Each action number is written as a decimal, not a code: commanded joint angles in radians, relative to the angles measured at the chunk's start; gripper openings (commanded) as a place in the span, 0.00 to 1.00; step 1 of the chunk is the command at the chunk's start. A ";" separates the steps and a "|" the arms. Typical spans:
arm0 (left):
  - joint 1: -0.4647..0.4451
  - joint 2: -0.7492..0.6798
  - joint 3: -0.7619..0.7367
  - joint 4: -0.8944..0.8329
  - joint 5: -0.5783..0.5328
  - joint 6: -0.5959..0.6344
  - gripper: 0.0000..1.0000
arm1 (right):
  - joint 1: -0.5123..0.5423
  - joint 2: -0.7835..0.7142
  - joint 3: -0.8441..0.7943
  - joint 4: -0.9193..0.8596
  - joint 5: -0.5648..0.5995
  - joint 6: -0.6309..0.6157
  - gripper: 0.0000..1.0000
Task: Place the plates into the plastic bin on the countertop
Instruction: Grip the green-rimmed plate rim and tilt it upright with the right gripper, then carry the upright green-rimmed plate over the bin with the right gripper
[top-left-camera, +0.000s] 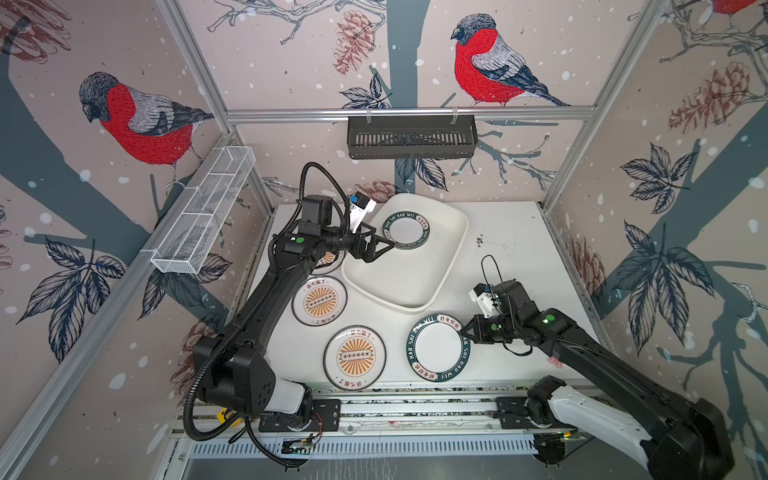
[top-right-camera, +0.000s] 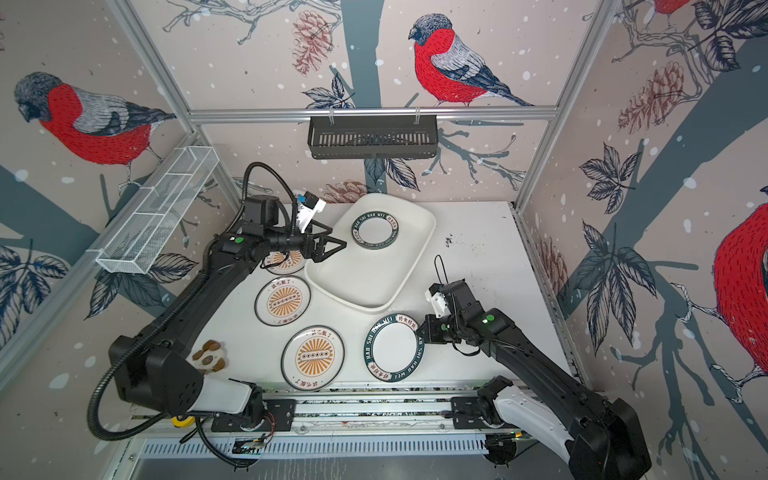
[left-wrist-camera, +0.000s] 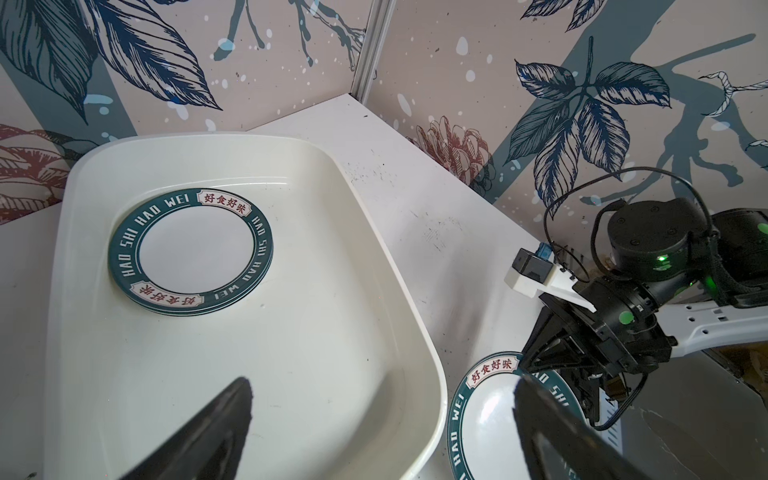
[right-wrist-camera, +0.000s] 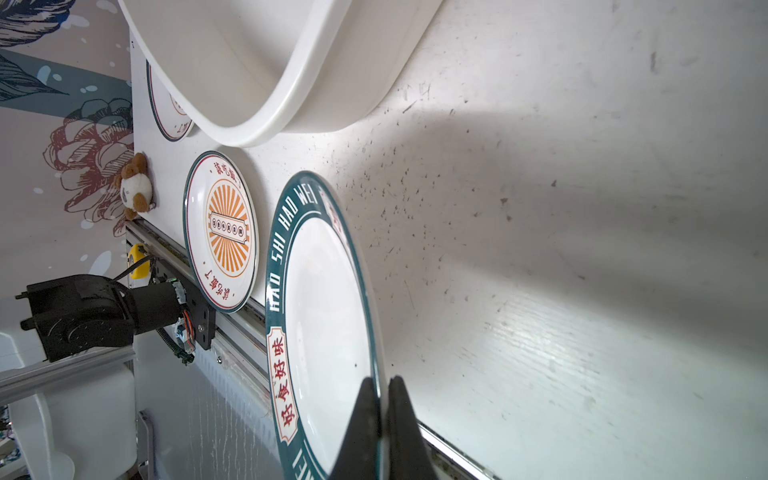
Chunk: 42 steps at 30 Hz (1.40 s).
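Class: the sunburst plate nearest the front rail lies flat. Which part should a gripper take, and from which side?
Pinch the rim of the sunburst plate, one finger above, one under the upturned lip: it lies flat, probably too wide to span. Come low from the left-arm side; the green-banded plate crowds its right.

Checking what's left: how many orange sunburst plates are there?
3 sunburst plates, all on the countertop left of the plastic bin: one near the front edge, one behind it, one partly under the left arm.

We see black arms (top-left-camera: 266, 291), white base links (top-left-camera: 291, 397), green dots (top-left-camera: 298, 240), a ribbed cable (top-left-camera: 187, 409), white camera mounts (top-left-camera: 358, 214), pointed black fingers (left-wrist-camera: 216, 432).
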<state>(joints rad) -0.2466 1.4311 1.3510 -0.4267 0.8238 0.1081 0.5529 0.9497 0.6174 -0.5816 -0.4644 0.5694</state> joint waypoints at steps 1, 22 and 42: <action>-0.001 -0.008 0.009 0.027 -0.027 0.001 0.97 | 0.017 0.003 0.023 -0.024 -0.021 -0.025 0.00; 0.094 -0.062 0.021 0.033 -0.117 -0.029 0.97 | 0.116 0.159 0.238 0.059 -0.123 -0.033 0.00; 0.101 -0.094 0.001 -0.002 -0.162 0.061 0.97 | -0.123 0.806 0.775 0.383 -0.219 0.006 0.00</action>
<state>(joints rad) -0.1471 1.3342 1.3315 -0.4141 0.6479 0.1387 0.4576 1.6970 1.3430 -0.3168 -0.6640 0.5316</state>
